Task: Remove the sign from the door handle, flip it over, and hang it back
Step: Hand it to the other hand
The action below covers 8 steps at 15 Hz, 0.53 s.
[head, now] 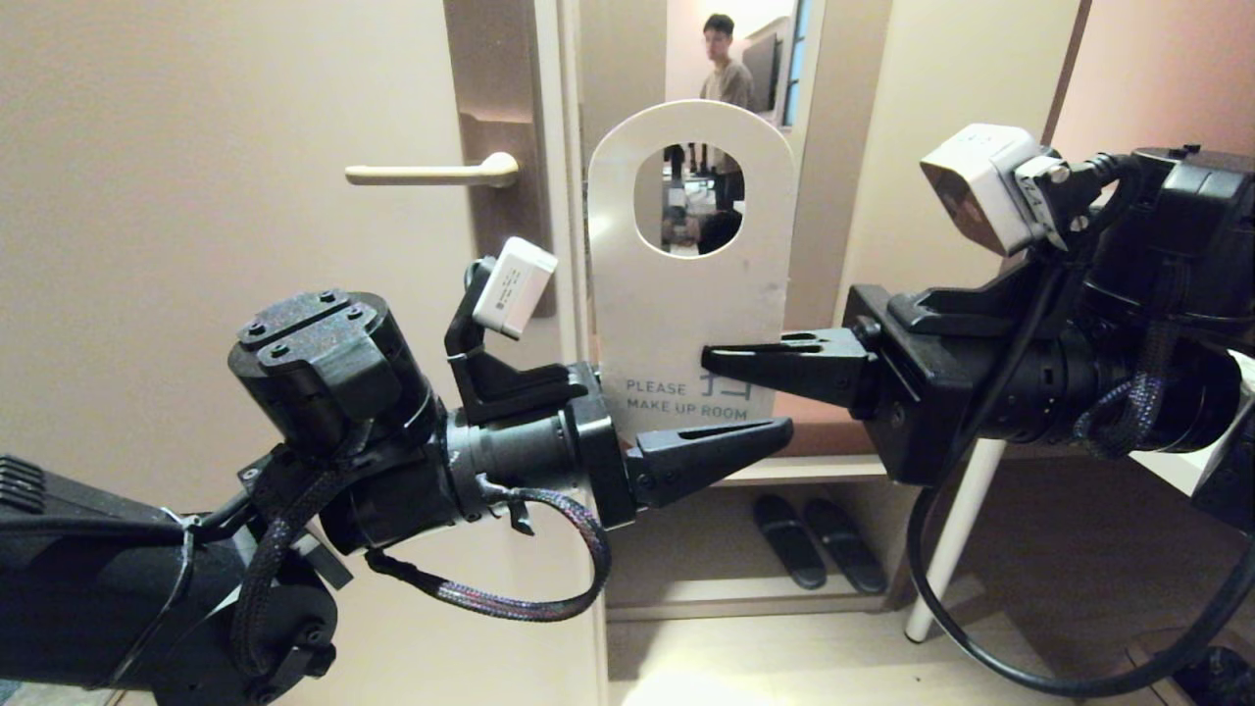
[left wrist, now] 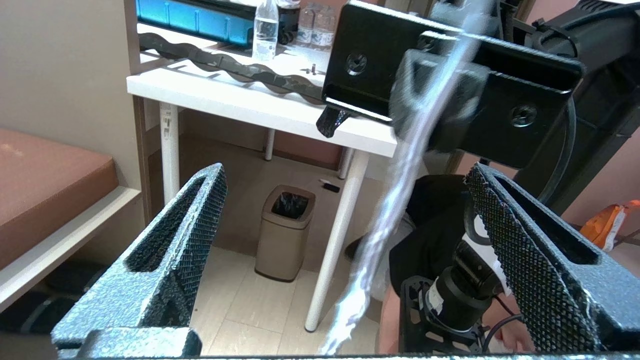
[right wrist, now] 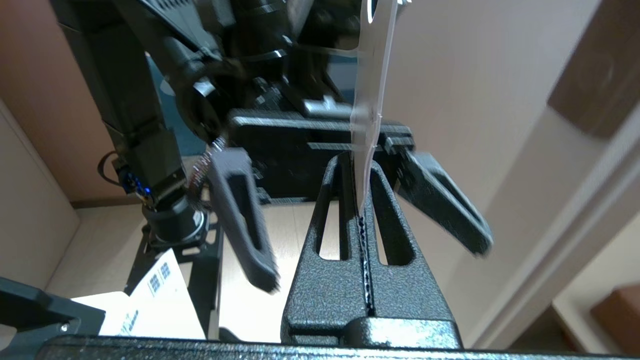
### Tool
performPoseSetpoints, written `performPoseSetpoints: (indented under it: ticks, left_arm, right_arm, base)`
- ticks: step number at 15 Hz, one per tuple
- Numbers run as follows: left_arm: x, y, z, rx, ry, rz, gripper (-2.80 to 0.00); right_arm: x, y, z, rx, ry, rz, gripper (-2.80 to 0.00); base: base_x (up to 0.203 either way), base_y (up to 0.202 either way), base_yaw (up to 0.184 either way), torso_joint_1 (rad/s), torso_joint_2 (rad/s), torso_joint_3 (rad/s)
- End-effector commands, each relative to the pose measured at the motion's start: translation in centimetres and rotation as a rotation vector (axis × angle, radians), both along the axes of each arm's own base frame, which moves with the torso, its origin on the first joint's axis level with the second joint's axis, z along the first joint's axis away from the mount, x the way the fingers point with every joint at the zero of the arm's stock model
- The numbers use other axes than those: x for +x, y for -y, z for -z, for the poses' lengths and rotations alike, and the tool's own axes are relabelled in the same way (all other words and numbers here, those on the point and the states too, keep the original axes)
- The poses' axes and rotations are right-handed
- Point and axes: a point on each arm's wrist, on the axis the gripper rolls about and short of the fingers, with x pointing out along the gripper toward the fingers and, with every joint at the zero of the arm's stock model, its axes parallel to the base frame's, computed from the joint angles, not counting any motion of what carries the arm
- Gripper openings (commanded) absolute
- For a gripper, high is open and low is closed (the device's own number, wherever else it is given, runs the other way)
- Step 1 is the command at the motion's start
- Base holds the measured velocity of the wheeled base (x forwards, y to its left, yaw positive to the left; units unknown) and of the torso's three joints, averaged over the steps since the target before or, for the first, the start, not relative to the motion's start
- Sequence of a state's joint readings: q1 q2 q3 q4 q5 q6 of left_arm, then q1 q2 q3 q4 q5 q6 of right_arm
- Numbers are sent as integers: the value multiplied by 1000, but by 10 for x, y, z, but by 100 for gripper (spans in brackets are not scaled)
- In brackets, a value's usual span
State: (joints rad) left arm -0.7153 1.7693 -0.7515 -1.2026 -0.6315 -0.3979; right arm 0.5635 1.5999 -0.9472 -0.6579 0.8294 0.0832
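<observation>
The tall cream door (head: 196, 147) stands at the left, its edge beside a tall mirror where a person (head: 724, 69) standing far back in the room is reflected. Low beneath the mirror a wooden shelf (head: 745, 588) carries a pair of dark slippers (head: 814, 554), and a white-legged tabletop (left wrist: 240, 95) stands off to the right. The right arm reaches in level from the right, and its black right tool (head: 711, 355) is clamped flat on the lower part of the white card door-hanger sign (head: 686, 284). The sign stands upright in the air in front of the mirror, round hole uppermost, its white face printed "PLEASE MAKE UP ROOM" turned this way. From the left, the left tool (head: 779, 431) has its fingers (left wrist: 190, 235) spread wide on either side of the sign's bottom edge, gripping nothing. The slim cream lever door handle (head: 431, 174) on its brown plate sits bare, up and left of the sign, well apart from it.
</observation>
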Motion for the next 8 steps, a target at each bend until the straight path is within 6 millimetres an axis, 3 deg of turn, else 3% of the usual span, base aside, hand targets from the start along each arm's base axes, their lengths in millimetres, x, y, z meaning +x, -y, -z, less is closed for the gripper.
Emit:
performPoseSetpoints:
  ticks: [1, 8]
  left_arm:
    - [-1, 0, 0, -7, 0, 6, 0]
    - [-7, -5, 8, -35, -53, 46, 0]
  right_arm:
    - [-3, -3, 0, 7, 10, -19, -280]
    - [-10, 1, 13, -6, -19, -27, -280]
  base:
    - [0, 0, 0, 0, 0, 0]
    - [0, 0, 0, 0, 0, 0]
